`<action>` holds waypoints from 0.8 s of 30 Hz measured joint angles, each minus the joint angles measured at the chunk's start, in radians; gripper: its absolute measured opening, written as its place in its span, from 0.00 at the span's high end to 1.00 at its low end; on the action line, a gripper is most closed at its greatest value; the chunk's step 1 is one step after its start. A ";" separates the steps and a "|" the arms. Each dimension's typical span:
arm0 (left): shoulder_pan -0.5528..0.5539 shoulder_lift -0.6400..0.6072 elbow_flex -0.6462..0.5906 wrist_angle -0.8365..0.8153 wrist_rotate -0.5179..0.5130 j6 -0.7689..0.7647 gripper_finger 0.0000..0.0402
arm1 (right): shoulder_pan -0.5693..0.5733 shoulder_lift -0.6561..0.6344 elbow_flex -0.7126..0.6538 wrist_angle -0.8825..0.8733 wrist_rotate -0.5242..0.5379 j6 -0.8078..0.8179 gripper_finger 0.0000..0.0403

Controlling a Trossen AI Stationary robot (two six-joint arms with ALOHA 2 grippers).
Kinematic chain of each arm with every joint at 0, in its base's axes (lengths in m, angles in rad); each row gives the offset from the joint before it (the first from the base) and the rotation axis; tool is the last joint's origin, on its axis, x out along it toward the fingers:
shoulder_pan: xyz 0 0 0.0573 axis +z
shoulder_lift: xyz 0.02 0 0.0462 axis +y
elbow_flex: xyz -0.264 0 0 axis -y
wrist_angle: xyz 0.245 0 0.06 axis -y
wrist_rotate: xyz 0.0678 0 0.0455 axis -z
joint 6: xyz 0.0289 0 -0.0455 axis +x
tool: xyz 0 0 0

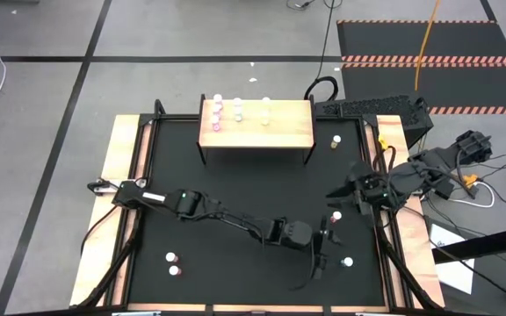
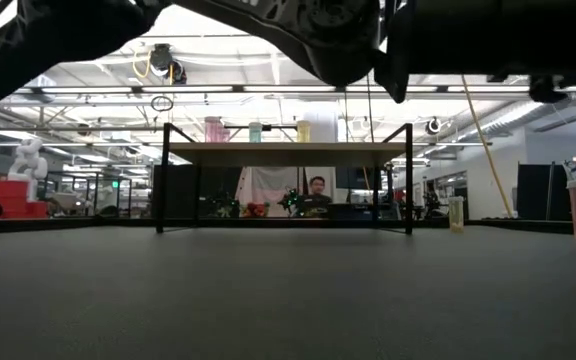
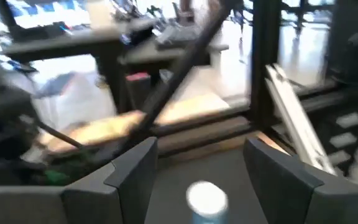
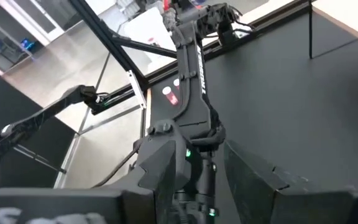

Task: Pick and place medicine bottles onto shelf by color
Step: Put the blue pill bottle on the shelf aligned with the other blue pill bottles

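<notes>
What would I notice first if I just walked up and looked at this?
Probably the two dark arms over the black table: the left gripper reaches far across to the right side, fingers open just short of a white-capped bottle. The right gripper waits close by. Next, the wooden shelf at the back, with a few pastel bottles lined up on it.
</notes>
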 joint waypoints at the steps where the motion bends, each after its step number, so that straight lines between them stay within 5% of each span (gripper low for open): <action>1: 0.006 0.001 0.003 0.003 -0.008 -0.003 0.40 | 0.000 0.004 0.000 0.000 0.001 0.007 0.68; 24: 0.015 0.035 0.001 -0.014 0.027 -0.134 0.40 | 0.000 0.059 0.000 0.069 -0.003 -0.018 0.68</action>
